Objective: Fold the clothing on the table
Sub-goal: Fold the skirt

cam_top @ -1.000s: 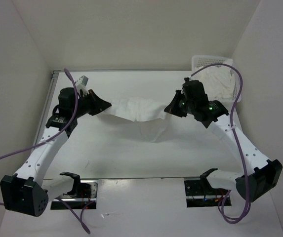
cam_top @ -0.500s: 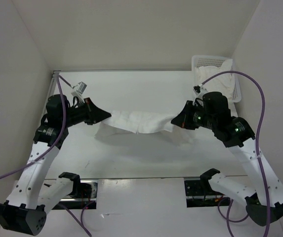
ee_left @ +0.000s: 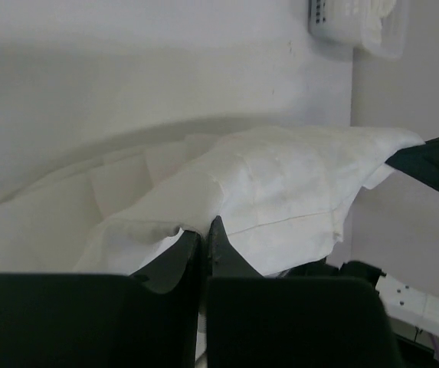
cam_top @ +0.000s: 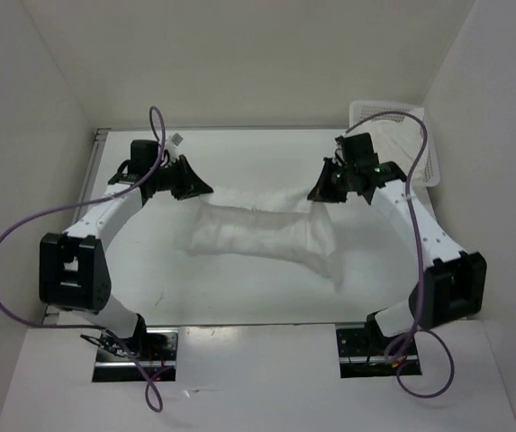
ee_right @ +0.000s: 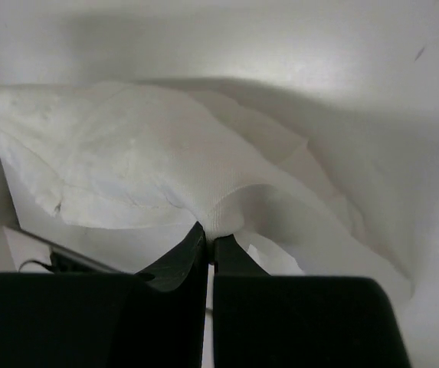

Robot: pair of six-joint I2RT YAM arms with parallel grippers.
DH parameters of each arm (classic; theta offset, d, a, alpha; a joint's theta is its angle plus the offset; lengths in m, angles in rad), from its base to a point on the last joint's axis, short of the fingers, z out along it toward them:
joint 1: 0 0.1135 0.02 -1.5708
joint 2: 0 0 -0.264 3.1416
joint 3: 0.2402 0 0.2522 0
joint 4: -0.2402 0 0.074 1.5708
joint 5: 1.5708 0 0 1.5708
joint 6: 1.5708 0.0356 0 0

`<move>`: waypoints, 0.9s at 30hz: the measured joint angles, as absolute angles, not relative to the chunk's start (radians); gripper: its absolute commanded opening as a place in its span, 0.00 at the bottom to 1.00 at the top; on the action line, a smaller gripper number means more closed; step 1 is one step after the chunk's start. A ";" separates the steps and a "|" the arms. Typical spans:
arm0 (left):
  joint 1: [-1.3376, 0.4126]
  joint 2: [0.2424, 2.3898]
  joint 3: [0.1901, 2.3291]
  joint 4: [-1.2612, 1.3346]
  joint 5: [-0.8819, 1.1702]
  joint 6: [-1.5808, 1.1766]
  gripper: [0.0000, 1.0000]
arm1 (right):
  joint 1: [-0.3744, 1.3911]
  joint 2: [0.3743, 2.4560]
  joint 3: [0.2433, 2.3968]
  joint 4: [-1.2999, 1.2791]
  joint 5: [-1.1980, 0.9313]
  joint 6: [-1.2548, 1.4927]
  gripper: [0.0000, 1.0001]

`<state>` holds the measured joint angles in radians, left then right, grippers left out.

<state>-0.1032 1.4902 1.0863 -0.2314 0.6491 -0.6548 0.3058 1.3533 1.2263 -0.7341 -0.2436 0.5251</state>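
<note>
On the table [cam_top: 239, 301], mid-depth: one piece of clothing [cam_top: 267, 229], white and thin, stretched between the two grippers. Its long axis runs left-right across the overhead view, with the far edge lifted at both ends and sagging in the middle. The body drapes down onto the tabletop, and a right-hand corner trails toward the near edge. Left gripper [cam_top: 205, 190] has its jaws pressed together on the clothing's left end; the left wrist view shows the fingertips [ee_left: 217, 238] pinching the fabric edge. Right gripper [cam_top: 312, 194] is likewise clamped on the right end. One mesh basket [cam_top: 433, 166] sits at the far right corner with one cloth heap [cam_top: 393, 137] in it, apart from the clothing.
</note>
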 measured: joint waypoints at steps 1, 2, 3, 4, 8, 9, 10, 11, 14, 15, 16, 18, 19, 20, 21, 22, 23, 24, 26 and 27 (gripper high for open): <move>-0.095 1.544 1.136 -0.228 0.648 -0.654 0.00 | 0.276 1.415 1.280 -0.723 -0.247 0.514 0.00; -0.087 1.596 1.198 -0.233 0.650 -0.654 0.00 | 0.250 1.471 1.335 -0.715 -0.250 0.502 0.00; -0.080 1.636 1.260 -0.233 0.653 -0.654 0.00 | 0.227 1.523 1.407 -0.720 -0.254 0.491 0.00; -0.075 1.670 1.326 -0.231 0.657 -0.656 0.00 | 0.207 1.576 1.491 -0.722 -0.259 0.479 0.00; -0.052 1.727 1.570 -0.232 0.678 -0.655 0.00 | 0.178 1.707 1.826 -0.731 -0.259 0.442 0.00; -0.044 1.727 1.618 -0.230 0.685 -0.654 0.00 | 0.179 1.717 1.893 -0.729 -0.262 0.435 0.00; -0.035 1.726 1.670 -0.230 0.692 -0.655 0.00 | 0.180 1.718 1.945 -0.728 -0.268 0.428 0.00; -0.026 1.722 1.711 -0.221 0.701 -0.654 0.00 | 0.181 1.715 1.984 -0.727 -0.274 0.424 0.00; -0.004 1.684 1.742 -0.203 0.724 -0.654 0.00 | 0.187 1.685 2.018 -0.716 -0.307 0.415 0.00; 0.001 1.661 1.720 -0.195 0.730 -0.653 0.00 | 0.188 1.660 1.979 -0.694 -0.317 0.411 0.00; 0.005 1.632 1.679 -0.184 0.738 -0.652 0.00 | 0.189 1.636 1.927 -0.686 -0.331 0.411 0.00; 0.010 1.570 1.536 -0.134 0.750 -0.652 0.00 | 0.190 1.587 1.778 -0.647 -0.350 0.411 0.00; 0.012 1.544 1.457 -0.122 0.757 -0.654 0.00 | 0.191 1.564 1.689 -0.631 -0.363 0.414 0.00; 0.014 1.530 1.376 -0.107 0.760 -0.654 0.00 | 0.195 1.545 1.588 -0.614 -0.373 0.418 0.00; 0.013 1.525 1.291 -0.089 0.762 -0.656 0.00 | 0.201 1.536 1.499 -0.611 -0.382 0.425 0.00; 0.010 1.525 1.184 -0.067 0.752 -0.655 0.00 | 0.208 1.533 1.396 -0.594 -0.390 0.430 0.00; 0.004 1.531 1.108 -0.067 0.742 -0.659 0.00 | 0.216 1.533 1.312 -0.584 -0.393 0.440 0.00; -0.012 1.540 1.029 -0.076 0.727 -0.663 0.00 | 0.228 1.533 1.220 -0.577 -0.403 0.451 0.00; -0.052 1.551 0.908 -0.093 0.687 -0.675 0.00 | 0.252 1.528 1.052 -0.570 -0.415 0.475 0.00; -0.078 1.550 0.863 -0.109 0.670 -0.686 0.00 | 0.263 1.525 0.988 -0.577 -0.422 0.484 0.00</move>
<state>-0.0776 1.5497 0.8631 -0.1089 0.6704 -0.6865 0.2626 1.5253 0.9878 -0.5770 -0.4217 0.4839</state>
